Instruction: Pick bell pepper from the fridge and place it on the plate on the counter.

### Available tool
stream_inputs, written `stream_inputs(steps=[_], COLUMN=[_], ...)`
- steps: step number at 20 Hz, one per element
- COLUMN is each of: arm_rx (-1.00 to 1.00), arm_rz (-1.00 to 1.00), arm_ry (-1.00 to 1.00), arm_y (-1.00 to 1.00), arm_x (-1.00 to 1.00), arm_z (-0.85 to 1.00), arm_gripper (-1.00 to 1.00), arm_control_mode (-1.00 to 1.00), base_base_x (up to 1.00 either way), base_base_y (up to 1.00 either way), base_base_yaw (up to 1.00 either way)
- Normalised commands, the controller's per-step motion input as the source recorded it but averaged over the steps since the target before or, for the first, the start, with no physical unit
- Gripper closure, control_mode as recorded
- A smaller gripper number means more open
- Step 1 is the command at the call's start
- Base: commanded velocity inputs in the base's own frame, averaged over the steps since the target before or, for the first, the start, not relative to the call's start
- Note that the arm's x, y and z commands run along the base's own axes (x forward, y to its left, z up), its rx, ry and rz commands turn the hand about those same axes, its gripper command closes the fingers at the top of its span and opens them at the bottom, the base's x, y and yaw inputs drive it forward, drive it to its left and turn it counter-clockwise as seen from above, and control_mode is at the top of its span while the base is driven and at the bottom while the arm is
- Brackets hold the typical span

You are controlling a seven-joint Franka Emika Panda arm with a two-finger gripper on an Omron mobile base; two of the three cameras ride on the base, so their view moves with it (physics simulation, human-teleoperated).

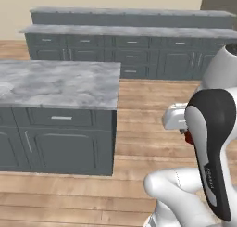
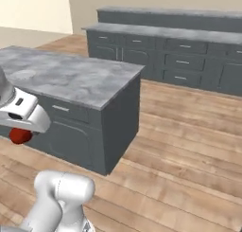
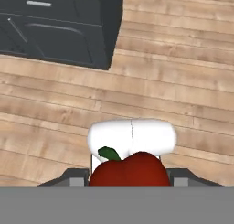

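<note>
The glossy red bell pepper (image 3: 130, 169) with its dark green stem sits between my gripper's (image 3: 130, 178) two dark fingertips, which are shut on it. It shows as a red lump under the white hand in the left base view (image 1: 188, 137) and in the right base view (image 2: 19, 136). The hand hangs in the air over the wood floor, off the near right corner of the counter (image 1: 69, 85). A faint pale round shape on the counter's far left is the plate (image 2: 22, 75). The fridge is out of view.
The counter is an island with dark grey cabinet doors (image 3: 55, 35) and silver handles. Tiered dark cabinets (image 1: 134, 45) run along the back wall. Open wood floor (image 2: 179, 146) lies between the island and that wall.
</note>
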Motion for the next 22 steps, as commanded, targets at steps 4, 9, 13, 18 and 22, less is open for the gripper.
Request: stream_inputs(steps=[4, 9, 13, 18, 22], arm_rx=[0.00, 0.00, 0.00, 0.00, 0.00], arm_rz=[0.00, 0.00, 0.00, 0.00, 0.00], arm_ry=[0.00, 0.00, 0.00, 0.00, 0.00], arm_y=[0.00, 0.00, 0.00, 0.00, 0.00], arm_x=[0.00, 0.00, 0.00, 0.00, 0.00], arm_z=[0.00, 0.00, 0.00, 0.00, 0.00], arm_gripper=[1.00, 1.00, 1.00, 1.00, 1.00], arm_control_mode=[1.00, 1.00, 1.00, 1.00, 1.00], base_base_x=[0.54, 0.74, 0.66, 0.26, 0.16], base_base_y=[0.29, 0.15, 0.40, 0.01, 0.00], base_base_yaw=[0.67, 0.46, 0.65, 0.94, 1.00])
